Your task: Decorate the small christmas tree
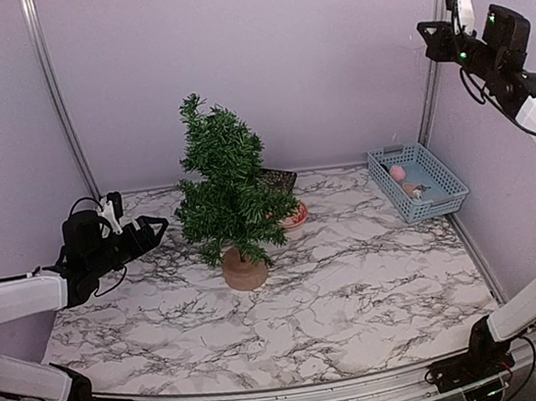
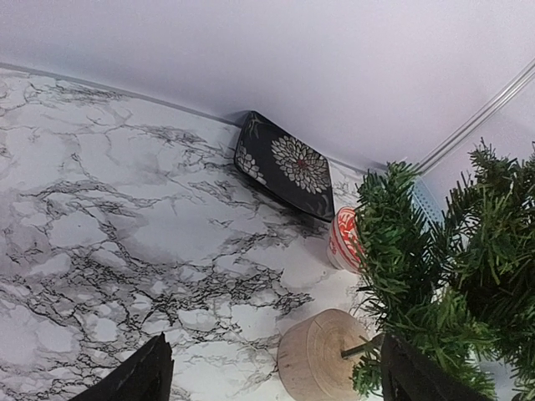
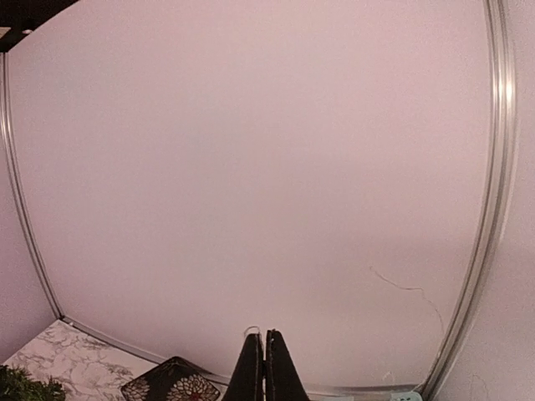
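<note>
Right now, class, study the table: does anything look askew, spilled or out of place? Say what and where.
Nothing is spilled or broken. The small christmas tree looks slightly askew: its tip sits left of its wooden base in the top view. A thin dark line marks the wall, perhaps a scratch or thread.

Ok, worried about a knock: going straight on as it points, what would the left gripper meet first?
Most likely the small christmas tree, low down near its wooden base, though depth is unclear.
</note>
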### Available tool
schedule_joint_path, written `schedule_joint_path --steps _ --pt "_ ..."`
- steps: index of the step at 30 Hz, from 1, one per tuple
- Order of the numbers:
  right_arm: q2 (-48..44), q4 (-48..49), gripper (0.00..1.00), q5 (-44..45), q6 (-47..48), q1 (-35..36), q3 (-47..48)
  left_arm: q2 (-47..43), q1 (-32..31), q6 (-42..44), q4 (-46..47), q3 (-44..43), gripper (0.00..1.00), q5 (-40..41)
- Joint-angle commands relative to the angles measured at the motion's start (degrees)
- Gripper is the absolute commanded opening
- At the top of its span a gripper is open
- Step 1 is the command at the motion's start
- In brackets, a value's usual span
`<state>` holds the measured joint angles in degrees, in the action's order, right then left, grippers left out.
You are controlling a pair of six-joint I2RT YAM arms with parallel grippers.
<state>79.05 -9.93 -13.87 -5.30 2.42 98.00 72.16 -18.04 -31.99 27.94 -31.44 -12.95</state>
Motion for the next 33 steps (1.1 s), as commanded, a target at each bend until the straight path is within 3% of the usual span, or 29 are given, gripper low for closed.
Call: schedule_joint_path --steps 1,11,17,23,33 --pt "-0.8 -2.0 0.0 -2.0 -0.5 2.7 6.5 -2.7 0.3 0.2 -1.4 -0.3 0.87 0.6" --pt "-0.9 -3.1 0.0 -8.0 -2.8 4.5 13.4 -6.9 0.3 0.7 -2.4 -0.2 0.87 1.1" --pt "-5.1 1.7 0.0 -12.8 -6.9 5.0 -1.0 -11.7 0.2 4.0 -5.1 -1.1 0.87 1.9" --pt "-10.4 3.9 0.0 -16.7 -4.1 6.4 -14.8 -16.5 -0.2 8.1 -10.1 -2.7 0.87 2.4" --pt "-18.3 9.3 0.0 -38.8 3.5 6.5 -28.5 -27.6 -2.6 12.0 -11.8 -4.2 0.85 -2.0"
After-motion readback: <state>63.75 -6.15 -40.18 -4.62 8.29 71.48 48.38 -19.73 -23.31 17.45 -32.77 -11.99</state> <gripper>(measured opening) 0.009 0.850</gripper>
